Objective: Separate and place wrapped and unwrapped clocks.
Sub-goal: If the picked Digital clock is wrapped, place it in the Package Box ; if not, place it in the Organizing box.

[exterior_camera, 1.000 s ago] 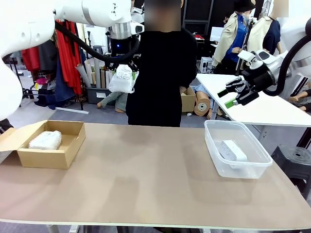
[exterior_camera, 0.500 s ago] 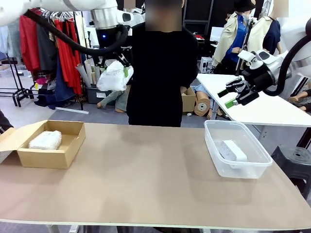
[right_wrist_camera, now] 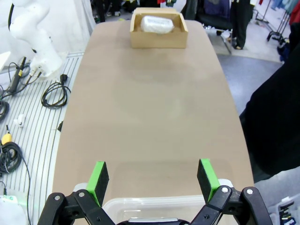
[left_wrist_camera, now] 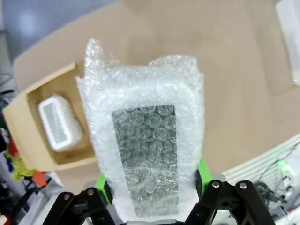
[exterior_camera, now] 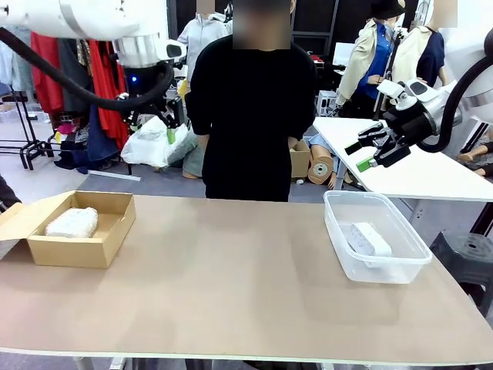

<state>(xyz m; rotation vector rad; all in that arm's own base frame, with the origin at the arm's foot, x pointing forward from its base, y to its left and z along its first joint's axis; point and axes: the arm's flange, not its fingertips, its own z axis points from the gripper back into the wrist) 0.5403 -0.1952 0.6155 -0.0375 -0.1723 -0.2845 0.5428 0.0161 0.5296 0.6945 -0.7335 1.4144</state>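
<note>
My left gripper (exterior_camera: pixel 154 132) hangs high over the table's far left, shut on a bubble-wrapped clock (exterior_camera: pixel 152 143). From the left wrist, that wrapped clock (left_wrist_camera: pixel 146 145) stands between the green pads (left_wrist_camera: pixel 201 171), with the table far below. A second wrapped clock (exterior_camera: pixel 72 222) lies in the brown cardboard box (exterior_camera: pixel 108 245), also seen as a wrapped clock (left_wrist_camera: pixel 58 123) in the box (left_wrist_camera: pixel 28 105). The bare white clock (exterior_camera: pixel 367 238) lies in the clear tub (exterior_camera: pixel 339 231). My right gripper (exterior_camera: pixel 367 153) is open above the tub, its pads (right_wrist_camera: pixel 99 176) wide apart and empty.
A person in black (exterior_camera: pixel 250 116) stands at the far edge, middle. The cardboard box (right_wrist_camera: pixel 158 33) sits at the table's left end, the clear tub's rim (right_wrist_camera: pixel 154 202) just below my right gripper. Bare tabletop (exterior_camera: pixel 231 270) lies between them. A white table (exterior_camera: pixel 416 169) stands behind on the right.
My left gripper has swung leftward and a little lower with the wrapped clock, from in front of the person toward the box side. The right arm has not moved.
</note>
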